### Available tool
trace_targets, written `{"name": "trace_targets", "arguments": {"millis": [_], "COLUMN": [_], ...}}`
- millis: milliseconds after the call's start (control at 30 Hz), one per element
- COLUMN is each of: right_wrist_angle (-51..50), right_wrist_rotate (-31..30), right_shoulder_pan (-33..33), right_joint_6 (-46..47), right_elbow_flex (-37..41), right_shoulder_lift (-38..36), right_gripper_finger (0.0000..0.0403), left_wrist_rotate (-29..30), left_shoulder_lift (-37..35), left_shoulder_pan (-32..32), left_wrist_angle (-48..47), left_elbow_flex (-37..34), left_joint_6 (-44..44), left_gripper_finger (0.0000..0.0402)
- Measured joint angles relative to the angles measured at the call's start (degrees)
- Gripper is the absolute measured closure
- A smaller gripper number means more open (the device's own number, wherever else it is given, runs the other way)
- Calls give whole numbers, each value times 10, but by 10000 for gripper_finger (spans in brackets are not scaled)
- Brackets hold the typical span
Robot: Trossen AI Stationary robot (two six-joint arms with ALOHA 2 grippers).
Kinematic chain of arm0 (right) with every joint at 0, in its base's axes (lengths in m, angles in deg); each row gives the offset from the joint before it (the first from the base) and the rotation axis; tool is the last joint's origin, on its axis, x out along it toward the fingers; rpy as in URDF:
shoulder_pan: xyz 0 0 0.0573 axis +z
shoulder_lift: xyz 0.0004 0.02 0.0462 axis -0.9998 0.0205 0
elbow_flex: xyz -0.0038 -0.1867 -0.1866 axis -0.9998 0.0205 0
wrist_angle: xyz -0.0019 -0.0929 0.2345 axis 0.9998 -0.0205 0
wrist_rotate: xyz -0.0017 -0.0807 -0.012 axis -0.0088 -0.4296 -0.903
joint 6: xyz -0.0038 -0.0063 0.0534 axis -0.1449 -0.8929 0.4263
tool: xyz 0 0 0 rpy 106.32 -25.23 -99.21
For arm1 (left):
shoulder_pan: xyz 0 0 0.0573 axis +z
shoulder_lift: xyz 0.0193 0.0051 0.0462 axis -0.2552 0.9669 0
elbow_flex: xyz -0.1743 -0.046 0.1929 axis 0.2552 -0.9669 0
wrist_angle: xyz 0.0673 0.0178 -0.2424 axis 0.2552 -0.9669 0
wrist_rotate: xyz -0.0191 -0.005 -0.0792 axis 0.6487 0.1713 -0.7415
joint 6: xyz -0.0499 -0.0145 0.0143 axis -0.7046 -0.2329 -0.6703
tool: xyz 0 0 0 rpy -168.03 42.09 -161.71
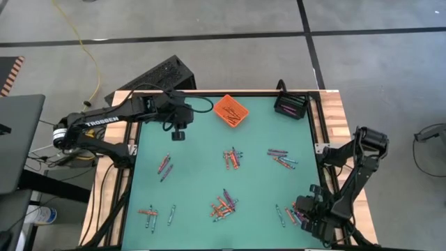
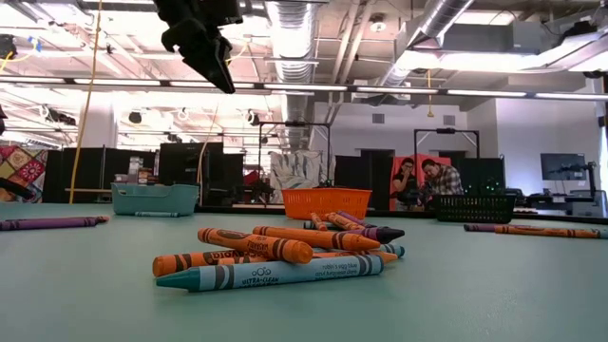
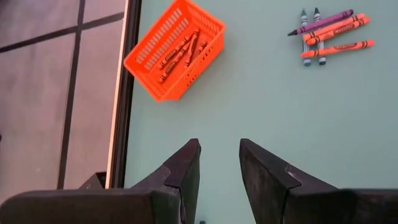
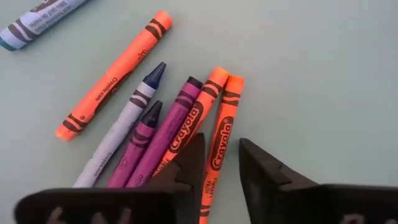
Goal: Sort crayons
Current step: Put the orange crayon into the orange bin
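Note:
Crayons lie in loose groups on the teal table, one in the middle (image 1: pixel 233 159) and one near the front (image 1: pixel 223 206). My right gripper (image 4: pixel 221 146) is low over a group at the front right corner (image 1: pixel 301 213), pointing steeply down. Its fingers are open and stand on either side of an orange crayon (image 4: pixel 222 124). That crayon lies flat beside another orange one (image 4: pixel 208 102), a purple one (image 4: pixel 177 127) and a blue-grey one (image 4: pixel 127 127). My left gripper (image 3: pixel 219 149) hangs open and empty, high above the far left, near the orange bin (image 3: pixel 177 50), which has crayons in it. My right gripper's fingers come from above and stand on either side of the orange crayon's lower half (image 4: pixel 219 155), which rests flat on the table. A strip of table shows between the crayon and one finger (image 4: pixel 261 168). Whether the other finger touches it, I cannot tell.
A black bin (image 1: pixel 291 106) stands at the far right corner and a teal bin (image 2: pixel 154 199) at the far left. More crayons lie at the right (image 1: pixel 281 157), left (image 1: pixel 165 167) and front left (image 1: pixel 150 213). People sit in the room beyond the table (image 2: pixel 423 180).

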Motion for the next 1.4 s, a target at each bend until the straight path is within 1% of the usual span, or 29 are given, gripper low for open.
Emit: {"name": "trace_targets", "arguments": {"millis": [133,300,433,567,667,733,867,1000,1100,1233,1333,1400], "right_wrist_angle": [-11,-21,-44,-116,-167,-204,-265,-276,-263,-248,-223,-194], "right_wrist_rotate": [2,5,13,15,3,-23,-104,-186,-251,-327,-363,-375], "right_shoulder_pan": [0,-6,-19,-33,-47,-59,-93,-139,-180,-242,-298,-338], "right_joint_6": [-2,-2,-5,-18,-37,-53,-83,-131,-176,-239,-301,-363], "right_elbow_flex": [-2,-3,-4,-28,-57,-78,-112,-129,-130,-130,-130,-130], "right_shoulder_lift": [0,-1,-4,-3,-4,-4,-5,-12,-30,-64,-94,-114], "right_gripper_finger": [345,393,397,400,401,401,402,402,402,402,403,403], "left_wrist_rotate": [-4,-43,-68,-87,-98,-101,-108,-110,-98,-48,-39,-39], "left_shoulder_lift": [0,0,2,11,28,45,95,163,214,267,288,292], "left_shoulder_pan": [-5,-14,-25,-38,-50,-56,-76,-101,-125,-162,-189,-207], "left_wrist_angle": [10,21,39,57,63,63,69,81,92,115,142,156], "left_elbow_flex": [0,0,0,0,1,1,0,0,0,0,0,0], "left_joint_6": [0,0,0,-1,-3,-3,-4,-11,-13,-26,-44,-53], "left_gripper_finger": [299,299,299,299,299,299,299,299,299,299,299,299]}}
